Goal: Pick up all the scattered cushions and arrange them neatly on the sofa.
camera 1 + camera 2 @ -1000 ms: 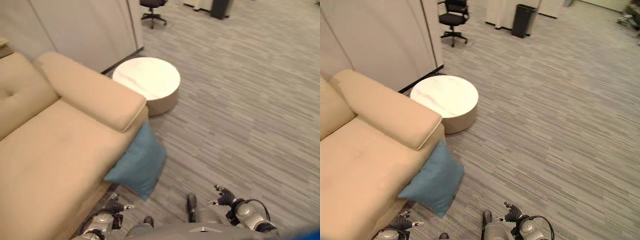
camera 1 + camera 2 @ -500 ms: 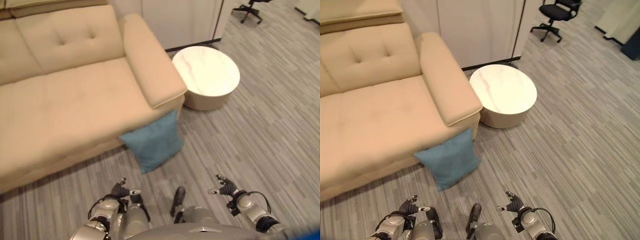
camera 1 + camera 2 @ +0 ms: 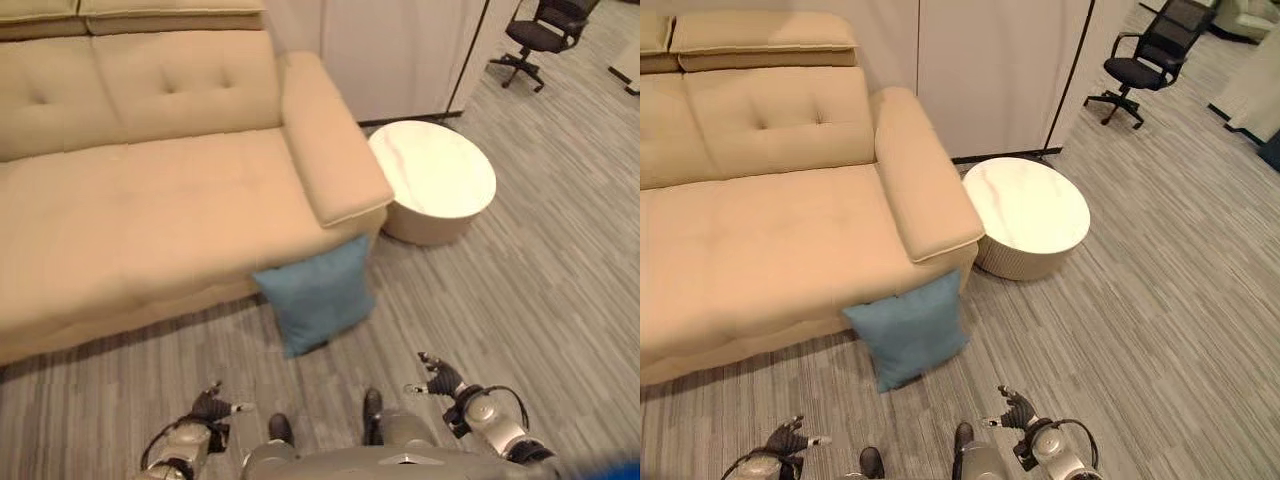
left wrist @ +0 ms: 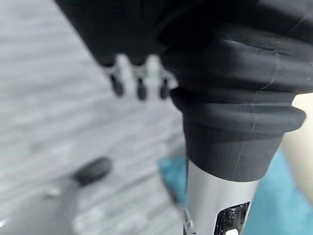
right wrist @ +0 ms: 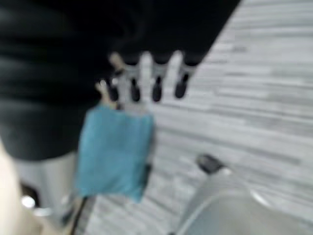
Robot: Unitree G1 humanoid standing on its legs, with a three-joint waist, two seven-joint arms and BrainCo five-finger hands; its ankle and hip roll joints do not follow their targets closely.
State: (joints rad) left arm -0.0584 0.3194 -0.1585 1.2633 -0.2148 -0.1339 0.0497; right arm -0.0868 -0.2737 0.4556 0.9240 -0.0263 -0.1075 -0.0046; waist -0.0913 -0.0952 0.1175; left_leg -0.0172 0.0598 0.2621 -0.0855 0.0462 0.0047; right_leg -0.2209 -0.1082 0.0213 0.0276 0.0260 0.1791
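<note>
Cushion: square teal fabric cushion [image 3: 316, 293] on the grey striped carpet [image 3: 520, 280], leaning against the beige sofa [image 3: 150, 200] front (below its armrest).
Left hand [image 3: 208, 407]: low, fingers loosely extended, empty.
Right hand [image 3: 440, 378]: low, fingers spread, empty.
Nearby: round white side table [image 3: 432, 182].

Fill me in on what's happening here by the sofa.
The robot stands facing a beige upholstered sofa with both hands low and holding nothing. A blue square cushion sits on the grey striped carpet, propped against the sofa's front below its armrest, not yet picked up. The left hand and the right hand are open, fingers relaxed, short of the cushion. A round white low table stands beside the armrest, and a black office chair is further back.
</note>
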